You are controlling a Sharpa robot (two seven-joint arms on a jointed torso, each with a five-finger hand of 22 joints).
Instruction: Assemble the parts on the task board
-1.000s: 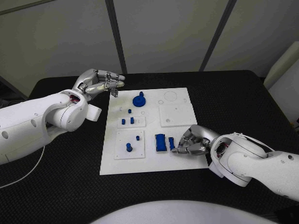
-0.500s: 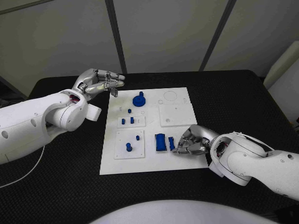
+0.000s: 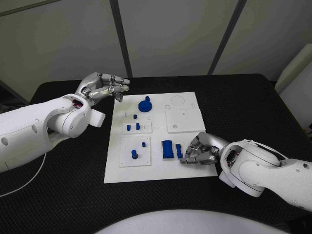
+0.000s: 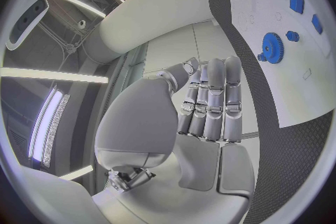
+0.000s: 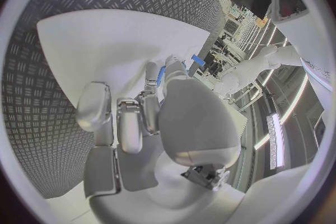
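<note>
Head view: one white task board (image 3: 187,168) lies in the middle of the black worktop (image 3: 268,97). Blue parts counted on it: one gear-like part (image 3: 146,104) near the far edge; one tiny peg (image 3: 134,116) just below it; two short pegs (image 3: 133,126) side by side in the middle row; one small peg (image 3: 142,144) and one larger stud (image 3: 134,153) on the near left plate; one rectangular block (image 3: 167,148) with one narrow bar (image 3: 178,150) beside it. Total eight. One raised white plate sits on the board's right half. The left hand (image 3: 101,87) hovers off the board's far left corner, fingers curled together at the tips; nothing is pinched there. The right hand (image 3: 200,149) is at the board's near right part, fingers curled down just beside the narrow bar; whether they touch it is hidden by the fingers.

Left wrist view: the left hand (image 4: 210,106) shows fingers extended side by side, nothing visible in them. Four blue parts are seen on the board beyond, the gear-like part (image 4: 272,47) among them.

Right wrist view: the right hand (image 5: 150,112) is folded toward the board; slivers of blue (image 5: 162,74) show past the fingertips, otherwise covered.
</note>
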